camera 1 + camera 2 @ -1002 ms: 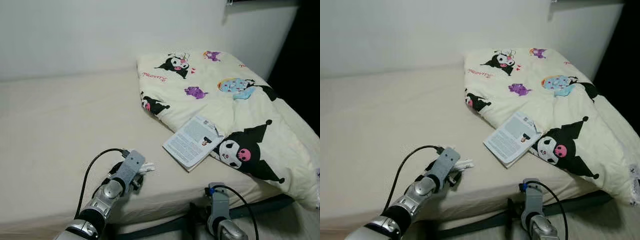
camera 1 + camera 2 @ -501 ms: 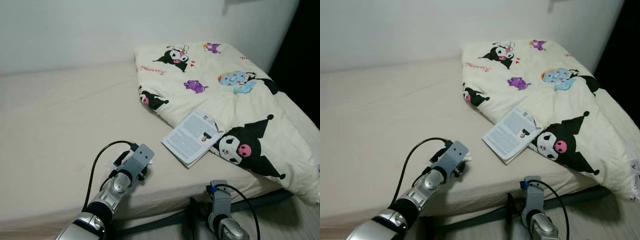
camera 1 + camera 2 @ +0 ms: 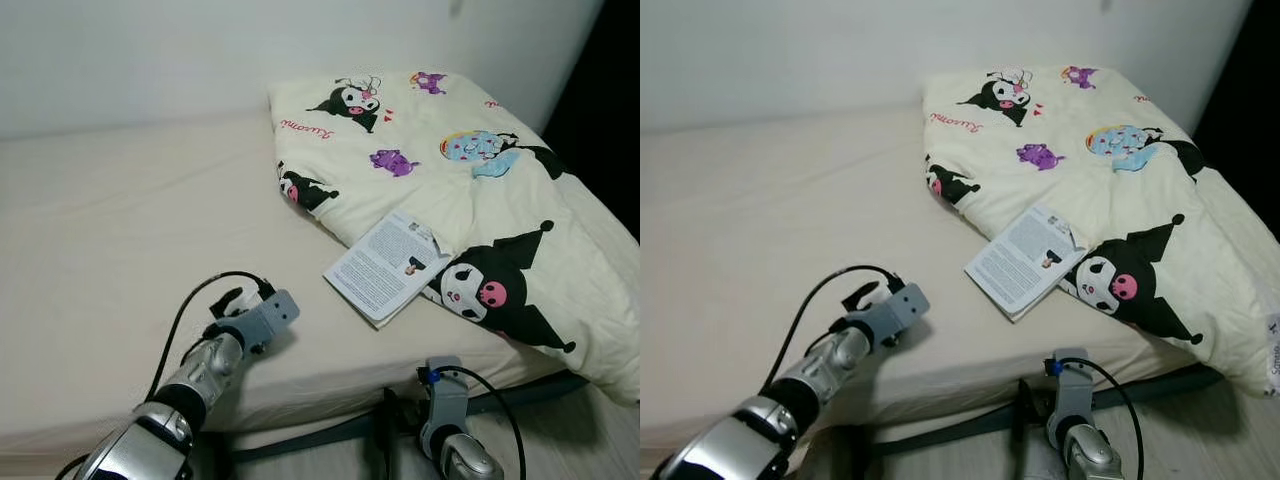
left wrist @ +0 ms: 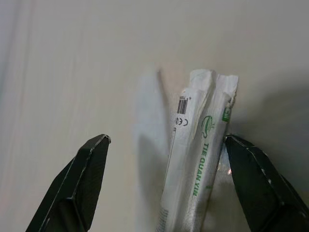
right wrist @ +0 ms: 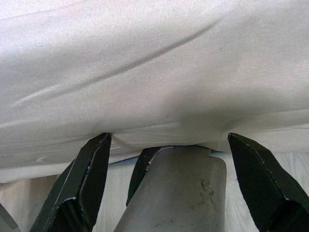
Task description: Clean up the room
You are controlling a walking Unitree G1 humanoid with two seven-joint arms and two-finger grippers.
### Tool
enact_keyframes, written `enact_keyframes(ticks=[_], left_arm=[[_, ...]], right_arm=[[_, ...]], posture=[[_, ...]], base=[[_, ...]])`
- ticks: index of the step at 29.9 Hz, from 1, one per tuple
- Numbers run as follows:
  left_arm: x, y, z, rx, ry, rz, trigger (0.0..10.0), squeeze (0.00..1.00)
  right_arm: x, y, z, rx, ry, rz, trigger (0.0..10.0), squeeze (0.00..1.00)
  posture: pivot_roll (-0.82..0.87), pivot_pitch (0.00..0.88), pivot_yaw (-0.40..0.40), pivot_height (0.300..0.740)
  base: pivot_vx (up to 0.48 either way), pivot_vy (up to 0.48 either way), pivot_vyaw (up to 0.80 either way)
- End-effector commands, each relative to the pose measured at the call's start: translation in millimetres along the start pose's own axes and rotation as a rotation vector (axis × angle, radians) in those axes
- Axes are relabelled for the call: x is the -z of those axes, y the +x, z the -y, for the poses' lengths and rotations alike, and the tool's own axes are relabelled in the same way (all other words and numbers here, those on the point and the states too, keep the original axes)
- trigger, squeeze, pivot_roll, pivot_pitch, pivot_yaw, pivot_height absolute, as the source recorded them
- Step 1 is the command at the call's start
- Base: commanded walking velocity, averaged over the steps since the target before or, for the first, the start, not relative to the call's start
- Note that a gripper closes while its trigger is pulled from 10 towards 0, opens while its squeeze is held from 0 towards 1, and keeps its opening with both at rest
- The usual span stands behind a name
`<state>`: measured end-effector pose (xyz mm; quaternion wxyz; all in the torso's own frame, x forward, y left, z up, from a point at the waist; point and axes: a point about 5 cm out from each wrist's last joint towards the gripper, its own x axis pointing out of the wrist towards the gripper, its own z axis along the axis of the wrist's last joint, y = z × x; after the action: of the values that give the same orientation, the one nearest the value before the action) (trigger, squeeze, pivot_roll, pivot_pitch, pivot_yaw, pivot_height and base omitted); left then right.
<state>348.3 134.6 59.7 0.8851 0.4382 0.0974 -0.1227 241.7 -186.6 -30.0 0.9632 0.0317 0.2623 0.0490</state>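
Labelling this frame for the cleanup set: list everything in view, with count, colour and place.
bed: 1, beige sheet, spans the scene against a white wall
quilt: 1, cream with black, pink and purple cartoon prints, bunched on the bed's right side
booklet: 1, white with printed text, on the sheet against the quilt's near edge
packets: white with green print, number unclear, lying on the sheet between the left gripper's fingers
bed frame: 1, dark, below the mattress's front edge
left gripper: 1, black fingers, open around the packets near the bed's front edge
right gripper: 1, black fingers, open, low beside the mattress's front edge
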Motion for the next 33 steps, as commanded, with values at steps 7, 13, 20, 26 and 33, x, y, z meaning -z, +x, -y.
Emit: enact_keyframes(ticks=[7, 13, 20, 26, 33], left_arm=[[29, -1.5, -23.6, -0.064, -0.262, -0.189, 10.0, 0.00], [33, -4.3, -3.2, 0.068, -0.385, -0.249, 10.0, 0.00], [33, -17.5, 46.6, 0.414, -0.640, -0.319, 10.0, 0.00], [31, -17.2, 47.9, 0.395, -0.701, -0.317, 0.0, 0.00], [32, -15.3, 41.7, 0.354, -0.667, -0.296, 0.0, 0.00]], right_arm=[[57, -24.9, 1.1, 0.030, 0.059, -0.221, 10.0, 0.00], [55, -24.4, 2.5, 0.035, 0.059, -0.218, 10.0, 0.00], [50, -22.7, 7.0, 0.050, 0.052, -0.206, 10.0, 0.00], [48, -22.6, 9.8, 0.061, 0.048, -0.199, 10.0, 0.00], [43, -21.4, 15.4, 0.074, 0.042, -0.189, 10.0, 0.00]], posture=[[-0.16, 0.231, 0.055, 0.515], [-0.16, 0.225, 0.052, 0.515], [-0.17, 0.213, 0.056, 0.515], [-0.18, 0.203, 0.060, 0.515], [-0.19, 0.184, 0.059, 0.515]], base=[[0.000, 0.000, 0.00], [0.000, 0.000, 0.00], [0.000, 0.000, 0.00], [0.000, 0.000, 0.00], [0.000, 0.000, 0.00]])
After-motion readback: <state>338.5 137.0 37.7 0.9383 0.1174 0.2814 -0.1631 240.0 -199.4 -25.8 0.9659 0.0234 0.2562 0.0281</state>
